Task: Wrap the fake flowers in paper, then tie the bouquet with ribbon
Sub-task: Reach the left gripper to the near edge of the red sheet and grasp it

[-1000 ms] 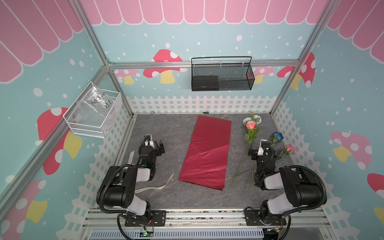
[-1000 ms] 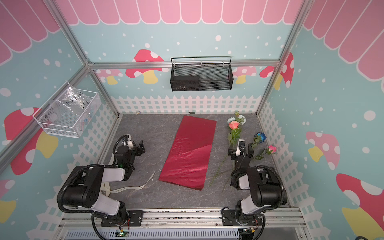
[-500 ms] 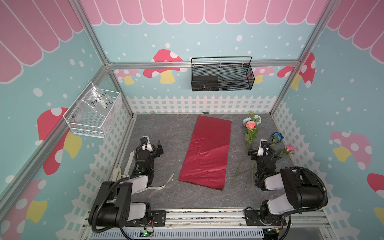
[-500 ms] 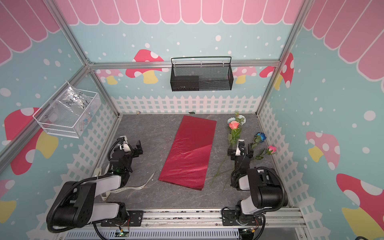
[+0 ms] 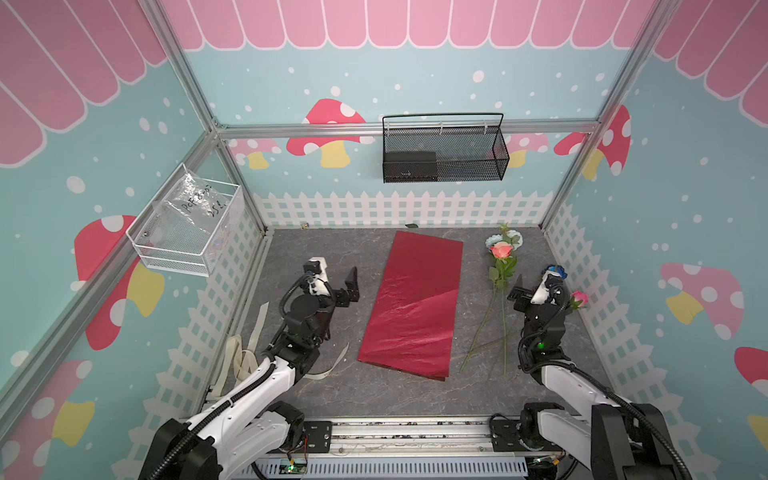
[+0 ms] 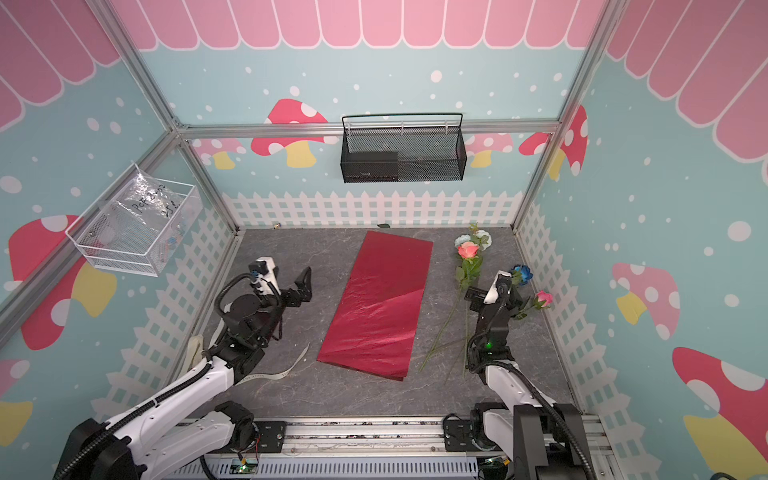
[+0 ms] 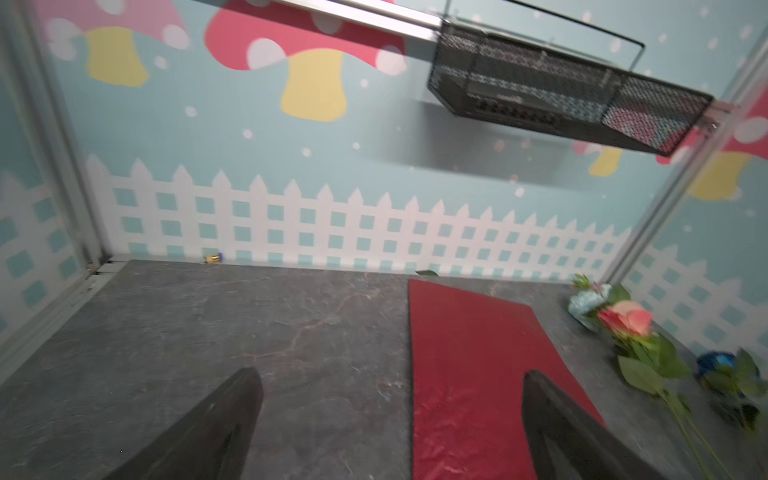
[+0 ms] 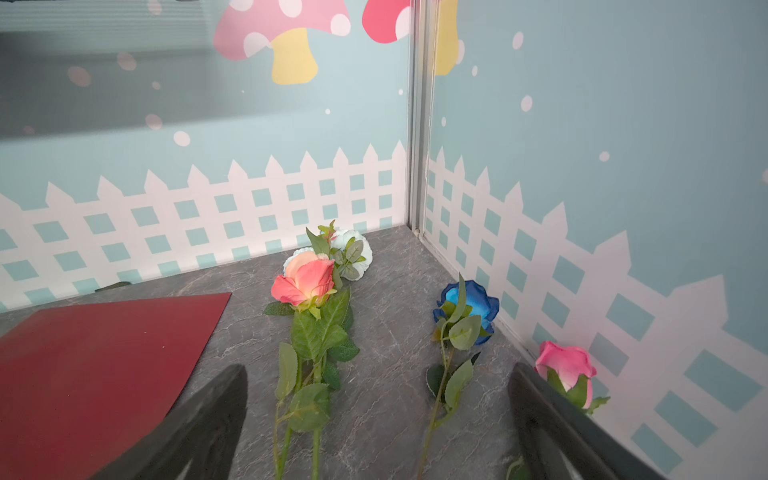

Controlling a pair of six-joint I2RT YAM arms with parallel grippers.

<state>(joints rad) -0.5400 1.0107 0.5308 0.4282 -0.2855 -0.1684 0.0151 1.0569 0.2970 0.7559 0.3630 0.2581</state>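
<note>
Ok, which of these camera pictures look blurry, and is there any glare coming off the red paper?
Left wrist view: soft and smeared throughout, most plainly on the black mesh basket. Right wrist view: crisp, with the petals and leaf veins of the salmon-orange rose clear. Both top views: sharp, with a bright crinkled sheen on the nearer half of the red wrapping paper and a duller far half.

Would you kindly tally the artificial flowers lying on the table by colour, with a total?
Salmon-orange rose: 1
Pink rose: 1
Blue rose: 1
Pale blue-white cluster: 1
Total: 4 flowers
</note>
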